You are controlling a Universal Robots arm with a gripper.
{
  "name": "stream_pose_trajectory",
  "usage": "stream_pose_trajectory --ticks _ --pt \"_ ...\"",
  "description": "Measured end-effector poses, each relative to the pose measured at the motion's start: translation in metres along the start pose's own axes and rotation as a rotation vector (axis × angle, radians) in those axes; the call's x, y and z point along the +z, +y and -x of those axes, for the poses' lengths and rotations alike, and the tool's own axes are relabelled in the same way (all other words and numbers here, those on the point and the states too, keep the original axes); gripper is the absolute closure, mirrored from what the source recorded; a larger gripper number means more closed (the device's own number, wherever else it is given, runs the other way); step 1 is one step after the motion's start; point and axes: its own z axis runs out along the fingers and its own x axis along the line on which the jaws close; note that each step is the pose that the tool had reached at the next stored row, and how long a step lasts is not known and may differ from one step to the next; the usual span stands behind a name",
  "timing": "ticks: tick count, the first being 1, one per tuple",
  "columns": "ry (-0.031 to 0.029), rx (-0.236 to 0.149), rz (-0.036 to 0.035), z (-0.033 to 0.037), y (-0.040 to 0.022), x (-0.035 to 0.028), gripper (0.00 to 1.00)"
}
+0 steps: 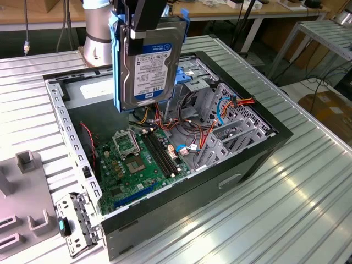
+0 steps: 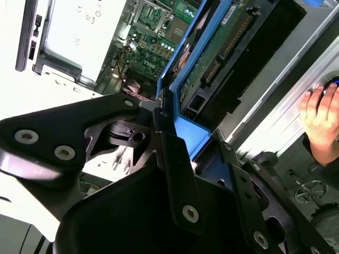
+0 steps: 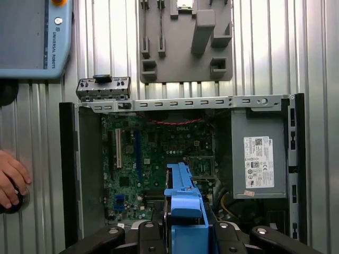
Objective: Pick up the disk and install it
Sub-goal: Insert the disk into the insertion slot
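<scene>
The disk (image 1: 147,66) hangs upright, label facing the exterior view, above the open computer case (image 1: 258,159), over the motherboard (image 1: 137,159). My gripper (image 1: 144,19) is shut on its top edge, clamping across its thickness. In the second wrist view the gripper (image 2: 177,140) grips the blue rail, and the disk's (image 2: 222,47) green circuit-board side faces the camera. In the first wrist view the disk's blue rail (image 3: 184,203) sticks out from the gripper (image 3: 185,235), over the motherboard (image 3: 159,153).
A grey power supply (image 3: 259,159) fills one end of the case. A metal drive cage (image 1: 220,137) with orange and blue cables and a blue bracket (image 1: 190,82) lies on the exterior view's right. A grey fixture (image 3: 183,42) and a person's hand (image 3: 10,180) rest on the ribbed table.
</scene>
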Motion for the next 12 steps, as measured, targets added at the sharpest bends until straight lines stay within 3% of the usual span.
stream_pose_trajectory --ticks 12 --pt "0.0013 0.000 0.0000 -0.0060 -0.0003 0.0005 0.63"
